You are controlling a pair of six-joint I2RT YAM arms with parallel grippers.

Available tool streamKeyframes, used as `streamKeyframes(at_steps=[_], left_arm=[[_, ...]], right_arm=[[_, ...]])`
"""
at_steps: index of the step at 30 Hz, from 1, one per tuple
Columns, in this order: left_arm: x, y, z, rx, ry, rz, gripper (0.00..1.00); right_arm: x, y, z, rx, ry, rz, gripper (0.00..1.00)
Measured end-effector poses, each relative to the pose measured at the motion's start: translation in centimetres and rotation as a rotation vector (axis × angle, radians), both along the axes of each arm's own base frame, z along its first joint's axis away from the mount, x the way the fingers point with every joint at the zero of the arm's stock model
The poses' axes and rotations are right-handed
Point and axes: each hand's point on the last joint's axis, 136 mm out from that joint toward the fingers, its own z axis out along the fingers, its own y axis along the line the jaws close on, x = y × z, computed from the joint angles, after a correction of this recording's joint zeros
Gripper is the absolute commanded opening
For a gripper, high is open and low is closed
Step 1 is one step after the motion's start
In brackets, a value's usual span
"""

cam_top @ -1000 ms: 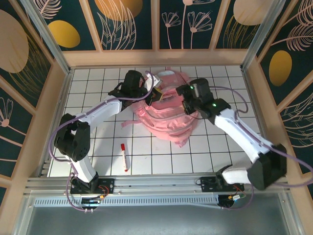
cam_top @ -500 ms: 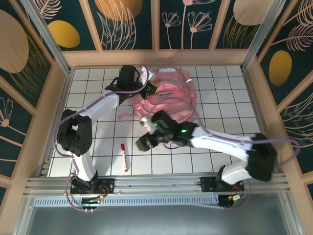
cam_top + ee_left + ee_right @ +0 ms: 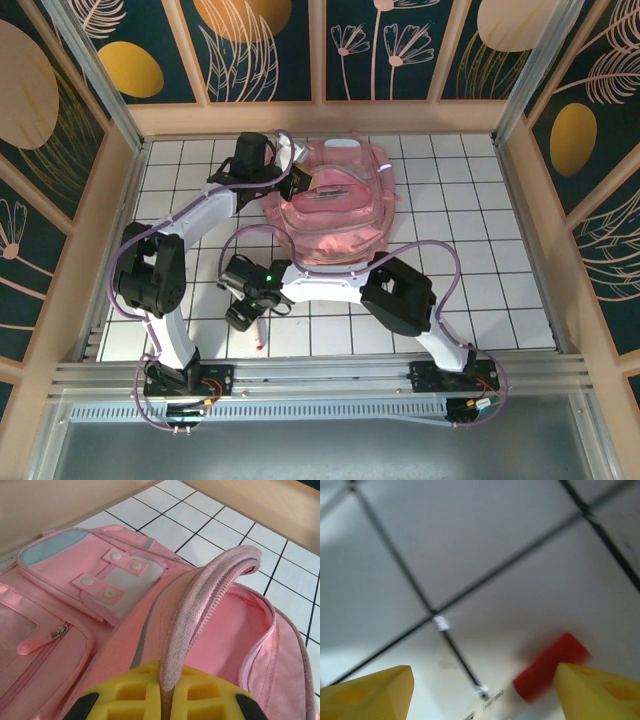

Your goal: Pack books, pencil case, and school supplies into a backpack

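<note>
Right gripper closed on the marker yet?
No, in the right wrist view the right gripper stands open, with the marker between its jaws.

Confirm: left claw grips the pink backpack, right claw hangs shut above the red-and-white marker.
Not shut: the right claw hangs open above the slim red-and-white marker pen, as the right wrist view shows. The left claw does grip the large soft pink fabric backpack.
</note>
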Motion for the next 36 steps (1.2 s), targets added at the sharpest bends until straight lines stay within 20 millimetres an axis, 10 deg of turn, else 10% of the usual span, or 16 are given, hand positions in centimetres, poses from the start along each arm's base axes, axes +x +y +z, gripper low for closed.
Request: streamKeyframes(at_steps=[7, 12, 26, 31, 36], left_arm=[[0.0, 0.0, 0.0, 0.009, -0.013, -0.008, 0.0], [-0.1, 0.1, -0.2, 0.017, -0.015, -0.012, 0.0], [-0.4, 0.3, -0.3, 0.052, -0.038, -0.029, 0.0], [-0.9, 0.2, -0.2, 0.056, -0.041, -0.059, 0.0], [-1.3, -0.1, 0.6, 0.045, -0.041, -0.098, 0.0]], right_arm=[[0.2, -2.4, -1.3, -0.111, 0.006, -0.093, 0.68], [0.9, -2.9, -1.8, -0.131, -0.009, -0.119, 0.31], [0.6, -7.0, -0.9, -0.157, -0.071, -0.013, 0.15], [0.9, -9.2, 4.0, -0.1, -0.203, 0.1, 0.15], [5.1, -12.4, 13.5, 0.062, -0.443, 0.177, 0.14]])
